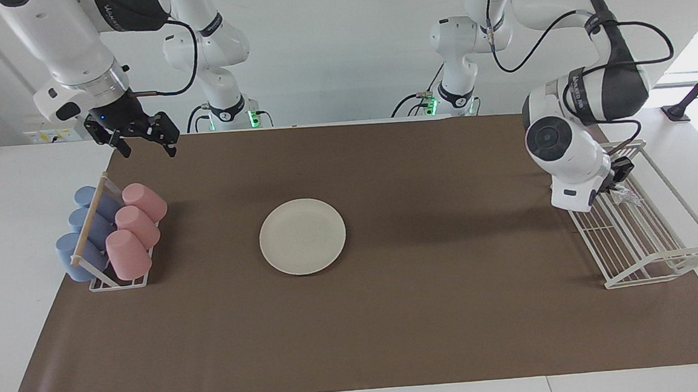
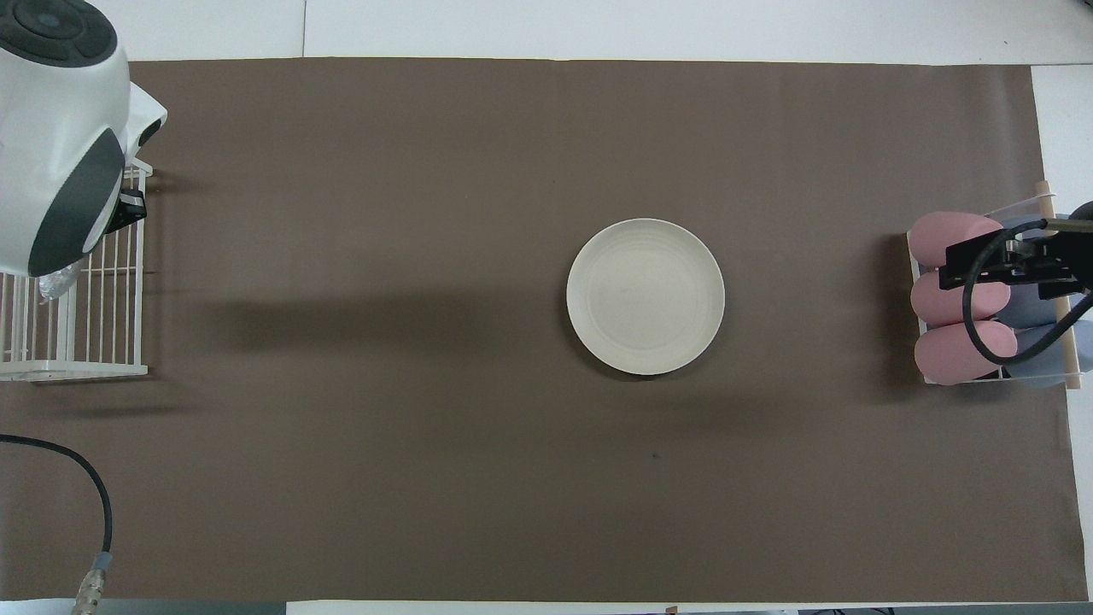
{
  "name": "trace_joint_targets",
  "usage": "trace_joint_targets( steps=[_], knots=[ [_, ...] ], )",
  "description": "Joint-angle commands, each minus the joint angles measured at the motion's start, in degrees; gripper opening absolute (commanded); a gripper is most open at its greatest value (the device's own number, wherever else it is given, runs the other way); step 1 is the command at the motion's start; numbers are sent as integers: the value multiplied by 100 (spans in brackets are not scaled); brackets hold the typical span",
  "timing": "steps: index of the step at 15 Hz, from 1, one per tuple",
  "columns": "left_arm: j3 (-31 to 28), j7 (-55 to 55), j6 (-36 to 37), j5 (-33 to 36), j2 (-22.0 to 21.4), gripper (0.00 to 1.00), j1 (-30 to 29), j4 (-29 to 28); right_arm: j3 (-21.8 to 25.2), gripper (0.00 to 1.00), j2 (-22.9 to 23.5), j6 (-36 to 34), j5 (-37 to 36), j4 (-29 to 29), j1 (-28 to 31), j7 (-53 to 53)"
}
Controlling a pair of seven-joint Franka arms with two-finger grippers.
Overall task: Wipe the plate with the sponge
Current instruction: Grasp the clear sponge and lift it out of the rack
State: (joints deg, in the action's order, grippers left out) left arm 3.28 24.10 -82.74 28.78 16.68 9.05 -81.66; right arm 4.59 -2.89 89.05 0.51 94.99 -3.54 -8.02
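The cream-white plate (image 1: 302, 236) lies flat in the middle of the brown mat and also shows in the overhead view (image 2: 645, 296). The silvery sponge (image 1: 627, 193) is in my left gripper, above the white wire rack (image 1: 655, 244) at the left arm's end of the table, and a bit of it shows in the overhead view (image 2: 53, 282). My left gripper (image 1: 616, 189) is closed on the sponge, up above the rack, mostly hidden by the arm's wrist. My right gripper (image 1: 146, 145) is open and empty, up in the air over the cup rack; it waits.
A rack of pink and blue cups (image 1: 112, 235) lying on their sides stands at the right arm's end of the mat and shows in the overhead view (image 2: 965, 307). The wire rack (image 2: 77, 342) has raised sides. A cable (image 2: 94, 495) lies near the left arm's base.
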Motion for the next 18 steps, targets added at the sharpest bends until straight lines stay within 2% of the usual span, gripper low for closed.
trace_joint_targets(
  steps=[1,3,6,7,9,12,14,18],
  knots=[
    [-72,-28,382,-1299,82,0,0,554,-55,100,8,-20,-43,-6,-128,-681],
    [-134,33,347,-2511,3,0,-113,555,-55,100,8,7,-43,-6,-209,-1277],
    [-161,42,207,-4480,-112,0,-675,494,-72,100,-10,-37,1,11,-358,-2910],
    [-161,7,110,-4982,-225,0,-911,250,-81,100,-10,-81,36,11,-419,-3472],
    [-161,-28,-336,-6072,-576,0,-1115,-514,-98,100,-62,-282,220,11,-559,-4334],
    [-143,-150,-812,-6978,-1060,0,-1046,-1560,-107,100,-80,-353,746,20,-718,-5821],
    [-134,-658,-1189,-7786,-1498,0,-1028,-2499,-212,100,-150,-599,924,81,-902,-6577],
    [-90,-1293,-1902,-9518,-2202,0,-748,-3872,-222,100,-176,-547,854,134,-1246,-6572]
  ],
)
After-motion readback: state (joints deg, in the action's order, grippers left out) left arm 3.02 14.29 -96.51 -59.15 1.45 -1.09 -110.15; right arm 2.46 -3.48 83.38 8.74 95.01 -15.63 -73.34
